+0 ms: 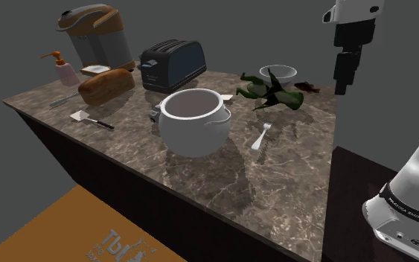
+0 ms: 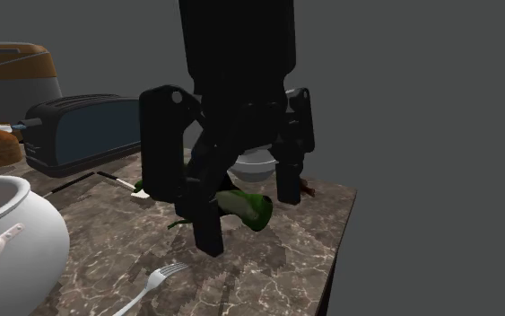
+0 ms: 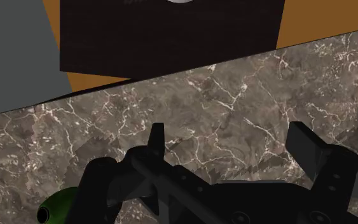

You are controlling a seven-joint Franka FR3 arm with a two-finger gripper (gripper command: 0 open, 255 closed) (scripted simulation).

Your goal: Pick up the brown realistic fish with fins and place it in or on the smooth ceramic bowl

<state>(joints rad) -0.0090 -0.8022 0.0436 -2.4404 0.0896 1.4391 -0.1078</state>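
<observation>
In the middle of the marbled counter [image 1: 126, 160] stood a big white pot [image 1: 194, 119], then a green object [image 1: 276, 95], the pale bowl [image 1: 277, 73] and, just beside it on the counter, the small brown fish [image 1: 309, 88] (hard to make out). Rightmost, the gripper [image 1: 342, 83] hung above, fingers wide apart, clasping nothing.

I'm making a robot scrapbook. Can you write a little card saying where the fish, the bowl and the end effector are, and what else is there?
End effector: open, holding nothing, above the counter
Fish: brown with fins, lying on the counter near the bowl
Bowl: small, pale, on the counter
Also there: big white pot, fork, toaster, bread loaf
Job so far: fish not yet picked up
</observation>
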